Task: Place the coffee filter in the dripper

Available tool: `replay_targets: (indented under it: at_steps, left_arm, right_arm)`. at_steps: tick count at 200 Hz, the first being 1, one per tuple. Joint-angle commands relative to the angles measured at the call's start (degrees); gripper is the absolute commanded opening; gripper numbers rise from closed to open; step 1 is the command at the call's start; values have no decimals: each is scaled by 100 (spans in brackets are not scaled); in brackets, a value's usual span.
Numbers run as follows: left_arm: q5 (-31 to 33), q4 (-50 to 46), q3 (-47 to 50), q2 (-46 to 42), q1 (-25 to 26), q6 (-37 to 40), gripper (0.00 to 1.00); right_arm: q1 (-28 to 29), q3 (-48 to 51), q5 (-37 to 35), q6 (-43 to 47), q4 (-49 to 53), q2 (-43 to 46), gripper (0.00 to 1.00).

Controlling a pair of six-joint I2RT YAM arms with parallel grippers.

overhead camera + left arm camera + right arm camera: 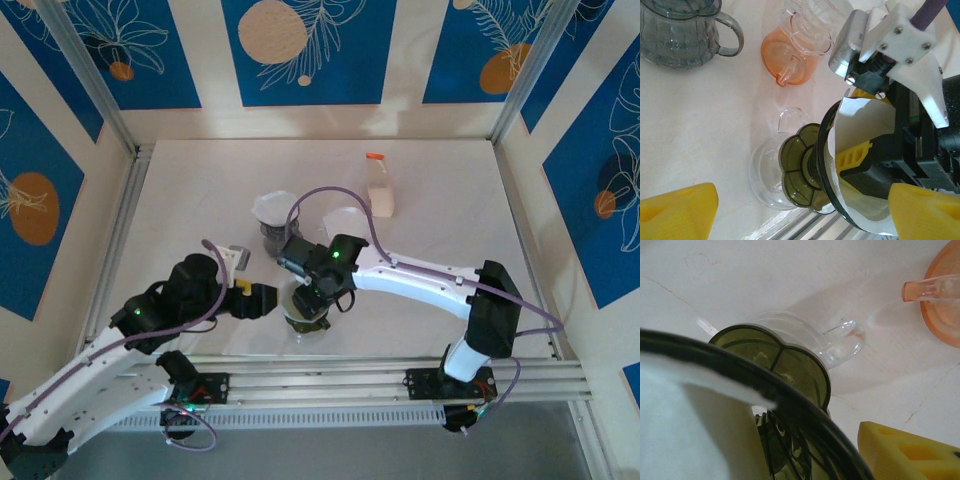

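Coffee filter (695, 435): white paper, the closest thing to the right wrist lens. It sits inside the black top rim of the dripper (790, 370). From the left wrist it reads as an open cone, its edge standing proud of the rim.
Dripper: olive-green with a scalloped base flange and a black rim. It is seated on the glass cup (762, 175), close to the near edge of the table (200, 190).
Glass cup: clear, with its handle turned toward the orange cup (792, 57).
Right gripper (312, 297): down over the dripper from above. One yellow finger (855, 156) is inside the filter cone and the other (907, 450) is outside the rim. I cannot tell whether they pinch the paper and rim or merely straddle them.
Left gripper (266, 300): just beside the dripper on its left, raised above cup level. Its yellow fingers (677, 212) are spread wide and grip nothing.
Orange cup: translucent, near the glass cup but apart from it.
Grey vessel (680, 32): ribbed smoky glass with a handle, standing left of the orange cup in the left wrist view.
White paper pieces: one (270, 207) at the grey vessel, another (345, 220) just behind the right wrist.
Bottle (379, 190): small, orange-capped and upright, well apart toward the back of the table.
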State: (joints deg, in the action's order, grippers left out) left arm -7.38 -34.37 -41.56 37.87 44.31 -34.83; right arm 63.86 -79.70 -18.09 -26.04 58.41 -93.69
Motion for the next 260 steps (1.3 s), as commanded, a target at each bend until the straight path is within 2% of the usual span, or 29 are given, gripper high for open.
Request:
replay_targets:
  at_steps: [1, 108, 260]
  left_arm:
    - [28, -33, 77, -34, -61, -10, 88]
    - [-578, 531, 381, 418, -57, -66, 91]
    - [-550, 308, 456, 530, -63, -85, 83]
  right_arm:
    - [52, 78, -140, 9, 22, -79, 61]
    - [82, 175, -289, 8, 3, -169, 61]
    - [129, 50, -414, -15, 36, -38, 61]
